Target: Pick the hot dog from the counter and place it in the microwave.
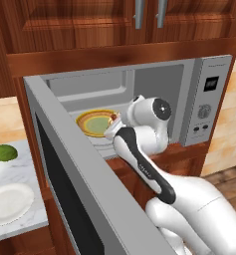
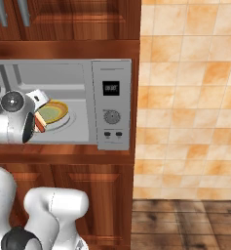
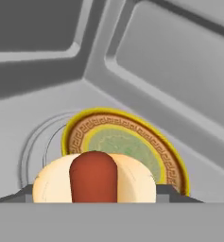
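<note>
The reddish-brown sausage in its tan bun (image 3: 94, 178) is pinched in the end effector (image 3: 94, 196), held inside the open grey-silver microwave (image 1: 209, 99), just above the round yellow-green plate (image 3: 127, 142).

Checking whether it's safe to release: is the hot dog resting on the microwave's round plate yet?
Cannot tell. In the hand view the hot dog overlaps the near edge of the plate, hiding any contact or gap. The right base view shows it beside the plate's rim, too small to judge.
</note>
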Available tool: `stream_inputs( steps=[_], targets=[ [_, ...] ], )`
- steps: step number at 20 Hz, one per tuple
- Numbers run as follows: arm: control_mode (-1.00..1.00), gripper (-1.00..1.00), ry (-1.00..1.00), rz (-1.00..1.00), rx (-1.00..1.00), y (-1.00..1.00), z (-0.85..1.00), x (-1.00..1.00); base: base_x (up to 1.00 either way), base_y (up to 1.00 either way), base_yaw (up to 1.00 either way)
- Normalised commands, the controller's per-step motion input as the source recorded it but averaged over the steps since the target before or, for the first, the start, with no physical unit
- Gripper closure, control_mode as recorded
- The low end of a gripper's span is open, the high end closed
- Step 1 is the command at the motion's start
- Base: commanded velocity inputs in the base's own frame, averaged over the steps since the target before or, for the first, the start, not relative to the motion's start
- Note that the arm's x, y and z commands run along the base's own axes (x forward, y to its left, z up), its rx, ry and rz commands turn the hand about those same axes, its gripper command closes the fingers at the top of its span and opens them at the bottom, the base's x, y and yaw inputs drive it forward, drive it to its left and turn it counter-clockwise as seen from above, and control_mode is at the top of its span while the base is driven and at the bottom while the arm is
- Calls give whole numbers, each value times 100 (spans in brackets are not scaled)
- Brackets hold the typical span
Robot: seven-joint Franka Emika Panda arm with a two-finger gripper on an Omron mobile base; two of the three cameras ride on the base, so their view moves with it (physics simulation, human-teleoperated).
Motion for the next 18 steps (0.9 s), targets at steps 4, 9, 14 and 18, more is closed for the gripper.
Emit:
stream_inputs(
  steps=[4,9,14,18],
  targets=[
    [-100,100,-7,0,-6,14,0,97,0,0,0],
    [-100,100,-1,3,-4,2,0,65,0,0,0],
    [-100,100,0,2,-4,40,0,58,0,0,0],
    [-100,100,0,0,-6,22,14,5,0,0,0]
  ],
)
